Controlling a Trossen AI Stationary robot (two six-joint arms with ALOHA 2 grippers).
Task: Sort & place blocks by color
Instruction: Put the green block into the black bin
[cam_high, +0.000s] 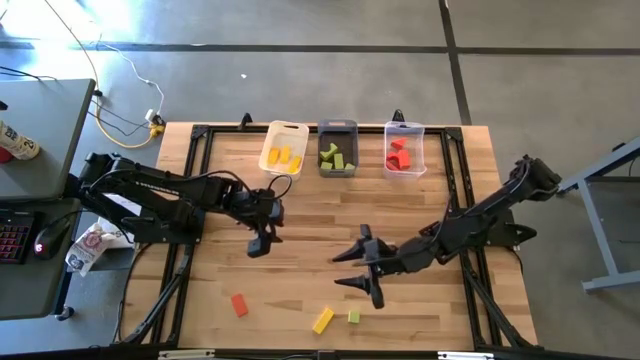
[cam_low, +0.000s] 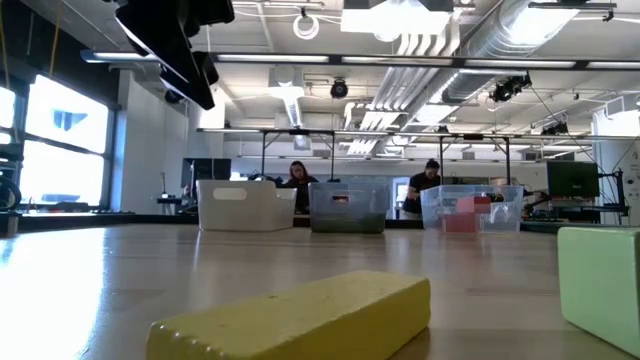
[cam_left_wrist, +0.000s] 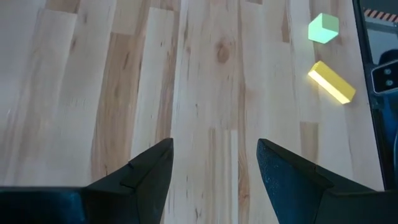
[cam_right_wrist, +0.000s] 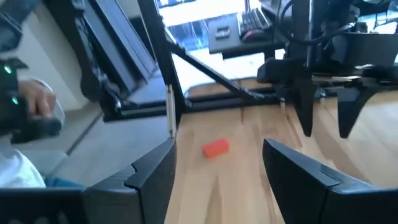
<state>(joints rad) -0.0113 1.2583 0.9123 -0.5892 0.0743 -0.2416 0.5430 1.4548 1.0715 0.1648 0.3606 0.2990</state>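
We see the left gripper (cam_high: 260, 243) open and empty over the mid-left table (cam_high: 300, 200). Along the near edge lie a red block (cam_high: 239, 305), a yellow block (cam_high: 322, 320) and a green block (cam_high: 354, 317). Right of centre, the right gripper (cam_high: 356, 268) hangs spread wide, holding nothing.

An open-plan lab: exposed ceiling ducts (cam_low: 470, 40), workbenches, people (cam_low: 298, 178) seated at desks beyond the table (cam_high: 300, 220)
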